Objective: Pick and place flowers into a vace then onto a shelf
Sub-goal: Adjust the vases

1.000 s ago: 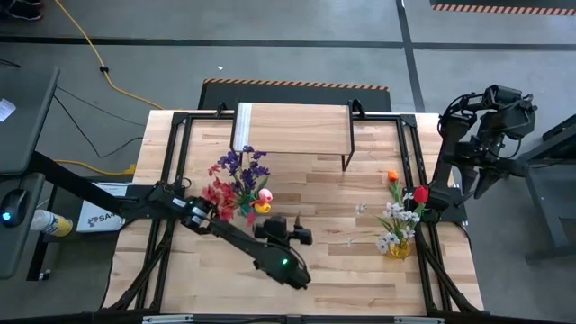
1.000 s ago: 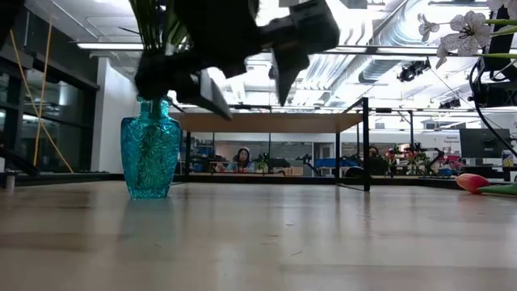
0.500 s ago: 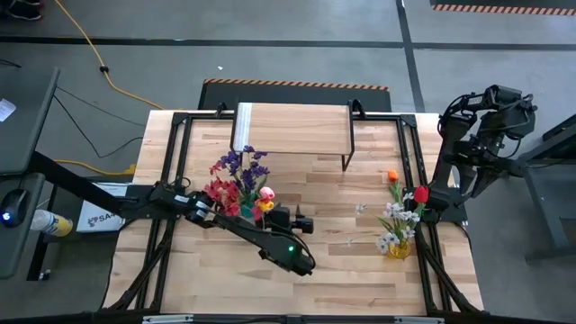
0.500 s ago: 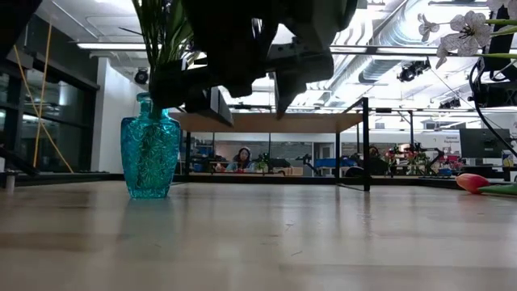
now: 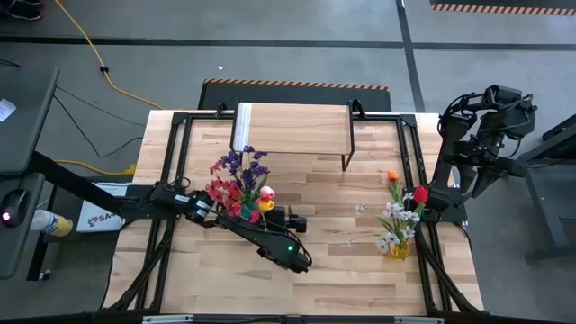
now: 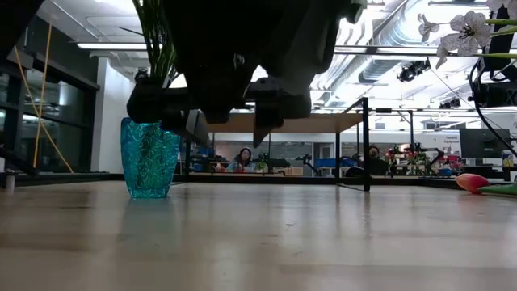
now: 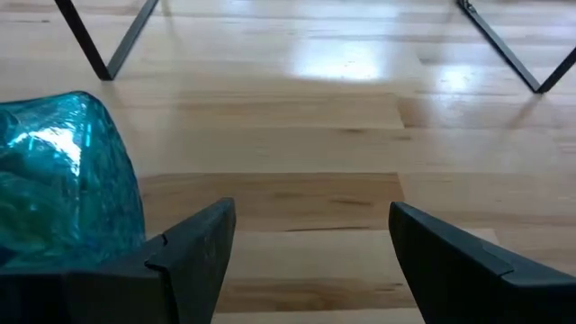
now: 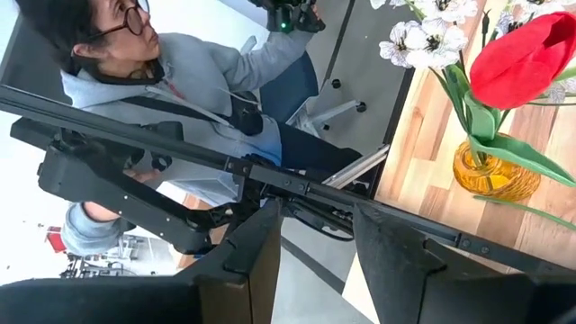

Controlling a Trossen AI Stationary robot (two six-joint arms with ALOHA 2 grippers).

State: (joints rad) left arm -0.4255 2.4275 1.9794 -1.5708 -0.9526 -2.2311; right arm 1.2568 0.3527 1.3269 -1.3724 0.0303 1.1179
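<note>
Since a second ago: your left end effector [image 5: 290, 219] has slid from the lower centre of the high view up toward the teal vase [image 5: 245, 211]; nothing else on the table [image 5: 315, 193] has shifted.
Left end effector: its fingers [image 7: 193, 256] stand well apart and empty, low over the bare planks, with the vase just beside one finger in the left wrist view and not touching it as far as you can see.
Right end effector: parked off the table at the upper right of the high view [image 5: 486, 175]; its fingers [image 8: 247, 256] sit a little apart with nothing between them.
Flowers in the teal vase: purple, red, pink and yellow blooms [image 5: 236, 184] stand left of centre.
Flowers at the right: white and red blooms [image 5: 403, 209] stand in a yellow vase [image 5: 400, 247] near the right edge, and an orange one lies on the table beside it.
Shelf: you see the shelf [image 5: 292, 129] at upper centre, its top bare.
Person: seated beyond the table in the right wrist view [image 8: 180, 81].
</note>
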